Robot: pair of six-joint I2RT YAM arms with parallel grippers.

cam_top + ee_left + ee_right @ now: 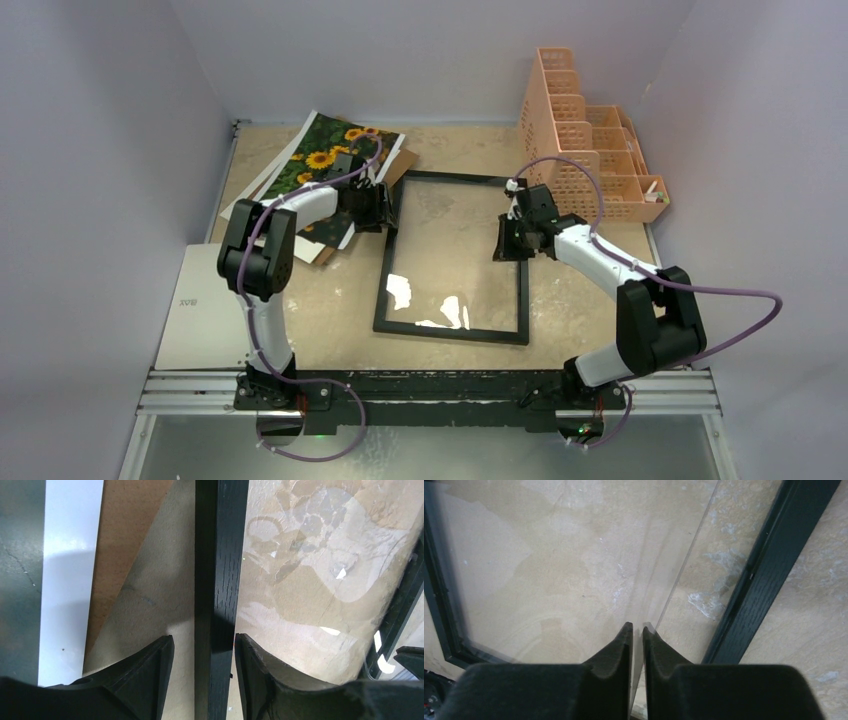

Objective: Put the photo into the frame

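Observation:
The black frame (382,290) lies flat mid-table. The sunflower photo (320,160) lies at the back left on a brown backing board (322,250). My left gripper (385,205) is open and straddles the frame's left rail (220,555) near its far corner; in the left wrist view (204,637) the left finger stands off the rail and the right finger is close against it. My right gripper (510,240) is shut on the right edge of the clear glass pane (574,570), which sits tilted inside the right rail (764,565). The photo's white border (70,580) shows left of the board (125,540).
A peach mesh organizer (585,140) stands at the back right, close behind the right arm. A pale grey slab (200,305) lies at the left near edge. Grey walls close in the table on three sides.

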